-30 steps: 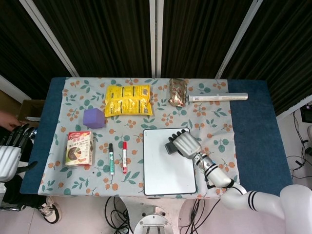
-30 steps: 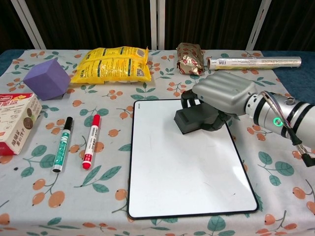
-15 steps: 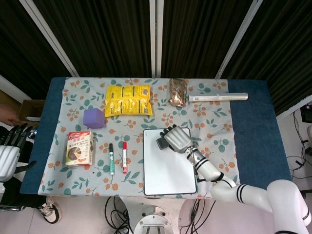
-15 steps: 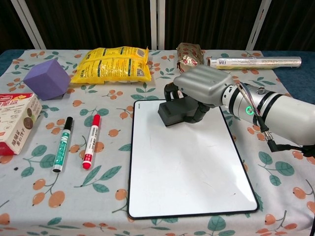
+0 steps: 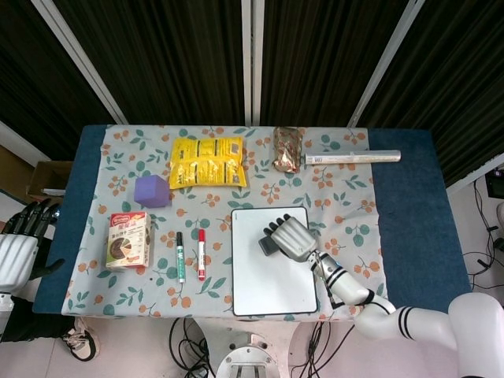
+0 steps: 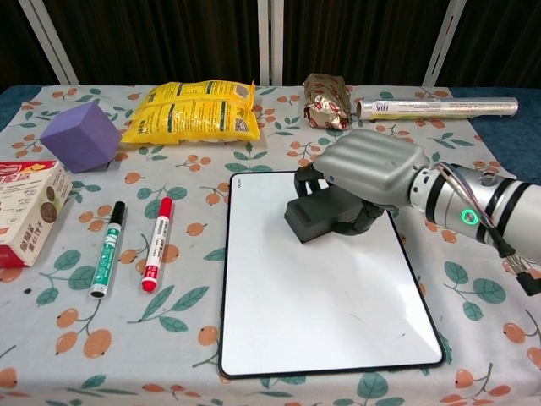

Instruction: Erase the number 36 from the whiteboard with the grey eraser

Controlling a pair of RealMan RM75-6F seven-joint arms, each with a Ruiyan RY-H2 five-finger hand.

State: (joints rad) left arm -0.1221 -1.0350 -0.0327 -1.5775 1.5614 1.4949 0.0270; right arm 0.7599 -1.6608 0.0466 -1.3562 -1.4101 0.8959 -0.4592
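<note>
- Chest view: the grey eraser is gripped by the right hand, fingers curled down around its sides, and pressed flat on the upper part of the whiteboard.
- No number can be made out on the board's white surface.
- Head view: the left hand is seen off the table's left edge, dark fingers slightly apart, nothing held.
</note>
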